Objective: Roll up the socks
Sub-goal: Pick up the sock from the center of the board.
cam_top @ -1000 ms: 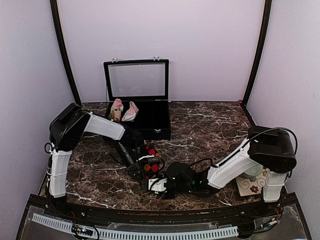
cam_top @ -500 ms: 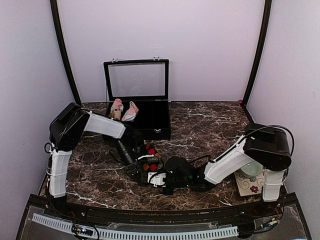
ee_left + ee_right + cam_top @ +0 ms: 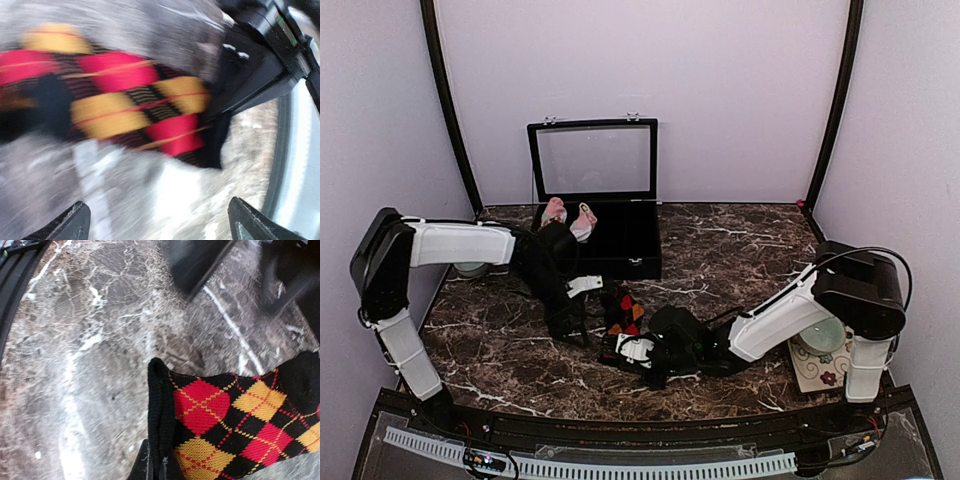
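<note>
The table (image 3: 740, 250) is dark brown marble with white veins, closed in by plain lilac walls (image 3: 740, 90). At the back stands a black display case (image 3: 620, 240) with its glass lid propped upright. The pink sock (image 3: 585, 222) lies in the case's left end, just beside a pink-topped roll (image 3: 553, 214). Off at the right edge a pale bowl (image 3: 823, 338) rests on a flowered mat (image 3: 812, 372).

The argyle sock (image 3: 623, 312) lies flat on the marble in front of the case, between the two arms. The right gripper (image 3: 155, 467) has its fingers pinched together on the sock's black cuff, low against the table. The left gripper (image 3: 160, 225) hangs just beside the sock with its fingertips spread wide and nothing between them. Its view is smeared with blur.

A small marking on the right gripper's body shows in the left wrist view, but it is too blurred to read.
</note>
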Motion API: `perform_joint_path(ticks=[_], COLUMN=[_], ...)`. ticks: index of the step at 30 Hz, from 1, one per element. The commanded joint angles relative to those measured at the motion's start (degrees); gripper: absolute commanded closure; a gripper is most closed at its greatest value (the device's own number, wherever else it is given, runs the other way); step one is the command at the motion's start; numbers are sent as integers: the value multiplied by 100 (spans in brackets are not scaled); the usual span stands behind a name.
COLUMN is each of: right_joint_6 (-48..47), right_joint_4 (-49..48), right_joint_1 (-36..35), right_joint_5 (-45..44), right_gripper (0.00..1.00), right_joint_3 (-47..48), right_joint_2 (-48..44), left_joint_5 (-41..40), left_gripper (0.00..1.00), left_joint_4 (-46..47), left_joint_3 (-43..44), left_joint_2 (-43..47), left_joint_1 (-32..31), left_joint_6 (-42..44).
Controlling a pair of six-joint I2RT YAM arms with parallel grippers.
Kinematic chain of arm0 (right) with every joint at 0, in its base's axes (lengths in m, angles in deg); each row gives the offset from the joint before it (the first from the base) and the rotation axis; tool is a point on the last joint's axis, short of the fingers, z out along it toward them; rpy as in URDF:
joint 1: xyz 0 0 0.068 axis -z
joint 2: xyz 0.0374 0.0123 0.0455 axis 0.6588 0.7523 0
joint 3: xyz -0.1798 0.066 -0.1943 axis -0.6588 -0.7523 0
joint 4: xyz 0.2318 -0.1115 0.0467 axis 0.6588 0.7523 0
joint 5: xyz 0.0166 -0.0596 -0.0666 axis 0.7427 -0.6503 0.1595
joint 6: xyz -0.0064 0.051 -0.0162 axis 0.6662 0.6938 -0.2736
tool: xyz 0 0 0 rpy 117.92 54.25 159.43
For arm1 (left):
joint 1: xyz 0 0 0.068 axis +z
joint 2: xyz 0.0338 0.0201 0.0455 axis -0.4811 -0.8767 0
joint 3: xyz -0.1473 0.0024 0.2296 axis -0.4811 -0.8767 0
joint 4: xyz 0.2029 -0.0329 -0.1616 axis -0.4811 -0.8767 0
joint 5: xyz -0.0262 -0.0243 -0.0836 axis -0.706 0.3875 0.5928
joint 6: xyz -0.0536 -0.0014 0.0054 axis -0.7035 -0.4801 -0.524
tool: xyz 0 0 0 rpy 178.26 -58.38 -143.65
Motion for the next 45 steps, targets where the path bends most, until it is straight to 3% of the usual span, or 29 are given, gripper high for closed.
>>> perform_joint_path(ticks=[1,6,10,16,21,28,38,45], right_joint_6=[676,1119,1695,2891,3353,3701,3795,3797], right_joint_4=[1112,1183,1625,1779,2295,2145,2084,2017], right_joint_1=[9,38,253,804,960,1160,1289,1335], right_joint_5=[545,873,1428,2368,2684,2881,3070,3159], right_gripper=[100,100,100,100,100,100,100,100], right_joint_3=[-329,-303,60,189,421,230,83,54], right_joint_2=[12,-42,148,513,971,1047,1069,1098], left_joint_5=[-1350,-2437,-1348,754,447,-41,-989,-1146], left_gripper=[1,1,9,23,30,31,35,36], left_joint_4=[1624,2991,2285,977,372,1012,2331,2528], left_joint_3=[-704,-1818,-1690,-1595,-1706,-1608,-1953,-1822], left_joint_2=[1531,2754,2797,2835,2688,2090,1431,1086], left_joint_1=[550,952,1216,963,-406,-1307,-1739,-1754], left_joint_6=[-447,-681,-52,1321,2171,2011,2054,2068])
